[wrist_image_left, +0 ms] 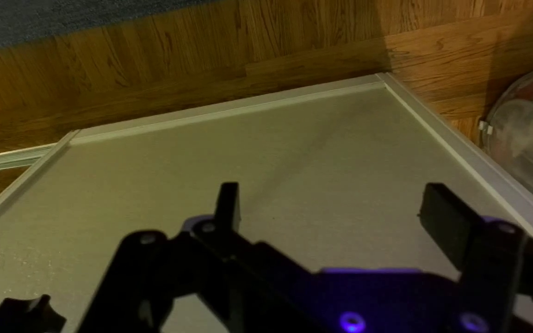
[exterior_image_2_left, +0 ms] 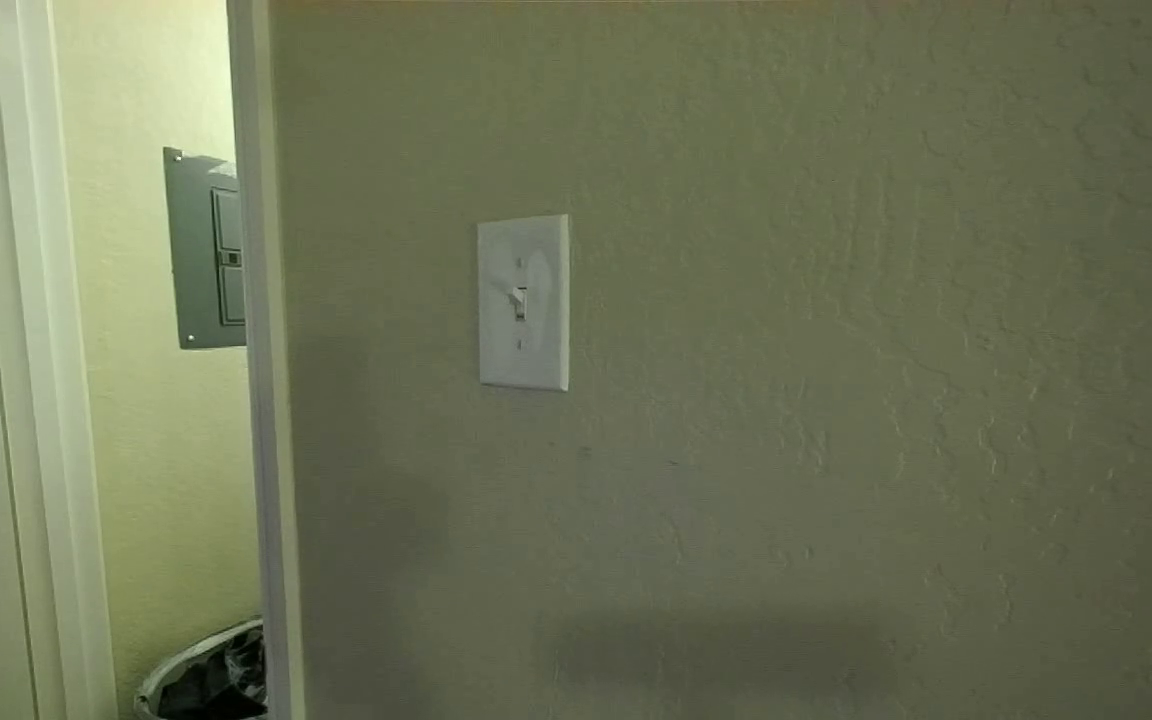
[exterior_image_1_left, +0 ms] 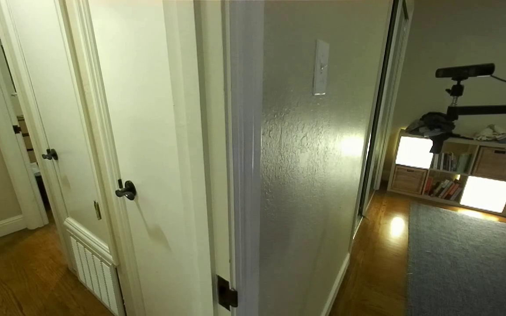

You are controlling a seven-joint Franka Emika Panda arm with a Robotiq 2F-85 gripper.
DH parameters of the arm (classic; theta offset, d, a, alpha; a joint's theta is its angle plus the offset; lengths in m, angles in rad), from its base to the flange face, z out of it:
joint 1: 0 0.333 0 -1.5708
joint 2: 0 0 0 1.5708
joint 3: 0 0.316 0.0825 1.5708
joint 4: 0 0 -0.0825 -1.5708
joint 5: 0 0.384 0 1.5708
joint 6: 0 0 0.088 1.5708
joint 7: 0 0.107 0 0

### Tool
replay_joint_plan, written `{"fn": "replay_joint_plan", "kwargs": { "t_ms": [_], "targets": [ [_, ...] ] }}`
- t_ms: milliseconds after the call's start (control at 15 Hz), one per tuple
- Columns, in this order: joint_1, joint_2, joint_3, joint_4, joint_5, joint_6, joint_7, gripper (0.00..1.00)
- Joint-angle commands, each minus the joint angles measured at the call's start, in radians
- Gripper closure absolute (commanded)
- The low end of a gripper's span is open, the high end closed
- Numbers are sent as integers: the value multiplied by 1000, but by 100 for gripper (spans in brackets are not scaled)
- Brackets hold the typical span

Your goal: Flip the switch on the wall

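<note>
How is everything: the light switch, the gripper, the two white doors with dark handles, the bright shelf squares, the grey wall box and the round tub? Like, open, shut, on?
Switch: lever seems to point up
Gripper: open, holding nothing
Nearer white door: looks shut
Farther white door: looks shut
White shelf squares: glowing brightly
Grey wall box: flap looks shut; partly hidden
Round tub: open on top, dark stuff inside

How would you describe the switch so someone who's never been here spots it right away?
In an exterior view, find the bumpy wall beside the door frame. The switch is the upright rectangle mounted on that wall. Unlike the grey panel seen past the door frame, it is white, with a small lever sticking out near its middle.
</note>
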Motion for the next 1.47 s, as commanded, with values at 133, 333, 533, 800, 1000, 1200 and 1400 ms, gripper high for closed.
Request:
{"fn": "replay_joint_plan", "kwargs": {
  "t_ms": [133, 333, 533, 800, 1000, 1200, 1400],
  "targets": [
    [104, 43, 10, 9, 102, 27, -81, 0],
    [162, 76, 38, 19, 143, 40, -101, 0],
    [185, 111, 71, 26, 145, 113, -94, 0],
    [174, 163, 103, 43, 129, 280, -65, 0],
    [170, 159, 104, 38, 130, 282, -73, 0],
    [170, 174, 105, 52, 130, 295, -73, 0],
    [170, 174, 106, 52, 130, 296, -73, 0]
  ]
}}
